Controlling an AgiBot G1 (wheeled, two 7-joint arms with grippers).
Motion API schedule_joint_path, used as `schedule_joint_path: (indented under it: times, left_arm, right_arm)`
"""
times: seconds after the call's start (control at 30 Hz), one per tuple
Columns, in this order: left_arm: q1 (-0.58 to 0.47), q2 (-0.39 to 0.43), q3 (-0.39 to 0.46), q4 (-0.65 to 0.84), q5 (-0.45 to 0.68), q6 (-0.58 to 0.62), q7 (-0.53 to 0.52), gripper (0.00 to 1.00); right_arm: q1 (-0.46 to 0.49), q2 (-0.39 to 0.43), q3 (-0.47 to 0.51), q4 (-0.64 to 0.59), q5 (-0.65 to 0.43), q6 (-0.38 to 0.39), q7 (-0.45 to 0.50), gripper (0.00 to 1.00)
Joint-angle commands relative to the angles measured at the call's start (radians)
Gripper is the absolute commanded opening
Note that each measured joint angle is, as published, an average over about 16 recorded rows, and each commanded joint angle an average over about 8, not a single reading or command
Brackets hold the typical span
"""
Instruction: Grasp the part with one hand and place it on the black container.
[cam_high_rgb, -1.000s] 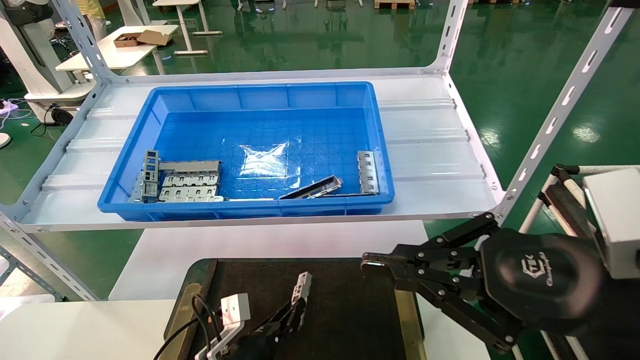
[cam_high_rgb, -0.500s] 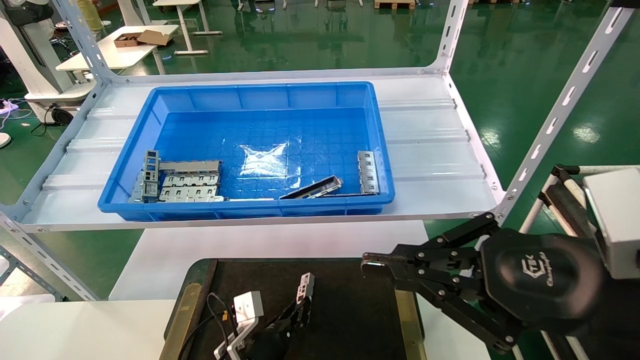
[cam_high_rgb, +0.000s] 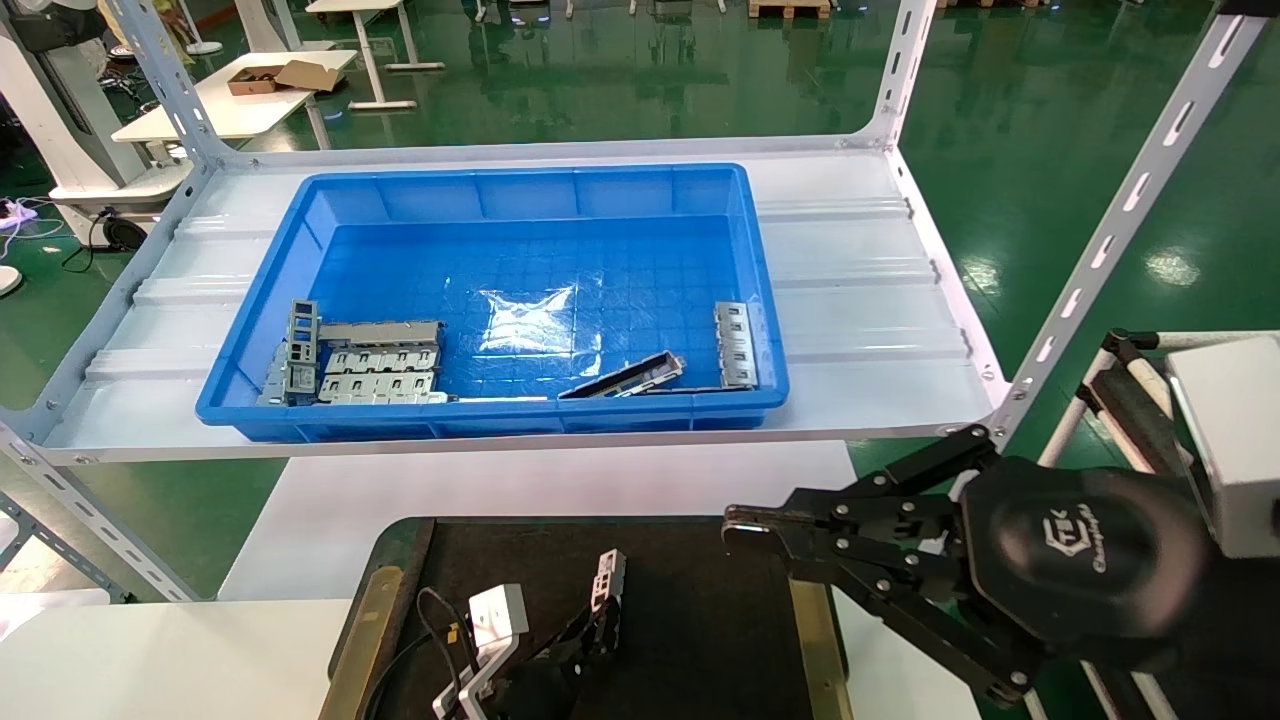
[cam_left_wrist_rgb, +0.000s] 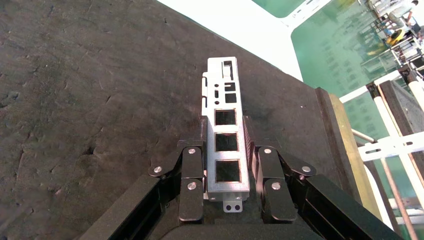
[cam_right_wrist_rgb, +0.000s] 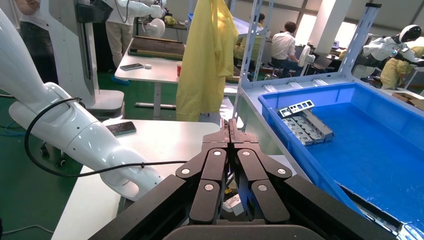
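My left gripper (cam_high_rgb: 603, 618) is shut on the part (cam_high_rgb: 606, 577), a slim silver bar with square windows, and holds it over the black container (cam_high_rgb: 700, 610) at the bottom centre. In the left wrist view the part (cam_left_wrist_rgb: 224, 125) sits clamped between the two fingers (cam_left_wrist_rgb: 192, 170) and sticks out past the gripper (cam_left_wrist_rgb: 225, 131), just above the container's black surface (cam_left_wrist_rgb: 90, 90). My right gripper (cam_high_rgb: 745, 528) is shut and empty, hovering at the container's right edge. In the right wrist view its jaws (cam_right_wrist_rgb: 230, 131) are pressed together.
A deep blue bin (cam_high_rgb: 500, 200) on the white shelf holds flat grey slotted plates (cam_high_rgb: 375, 372), a dark channel piece (cam_high_rgb: 625, 375) and another slim bar (cam_high_rgb: 735, 343). White shelf posts (cam_high_rgb: 1100, 250) stand at the right. A white table (cam_high_rgb: 150, 650) lies at the lower left.
My left gripper with the part has shifted a little to the right and lower over the black container. The right gripper has not moved.
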Motion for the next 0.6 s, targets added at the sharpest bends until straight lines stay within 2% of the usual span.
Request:
schedule_joint_path:
  times: [0.03, 0.6]
  left_arm:
    - [-0.002, 0.000, 0.008, 0.002, -0.009, -0.005, -0.004, 1.00]
    - [-0.017, -0.041, 0.067, -0.071, -0.089, -0.031, -0.020, 1.00]
  right_arm:
    - [0.000, 0.000, 0.000, 0.000, 0.000, 0.000, 0.000, 1.00]
    - [0.000, 0.000, 0.000, 0.000, 0.000, 0.000, 0.000, 1.00]
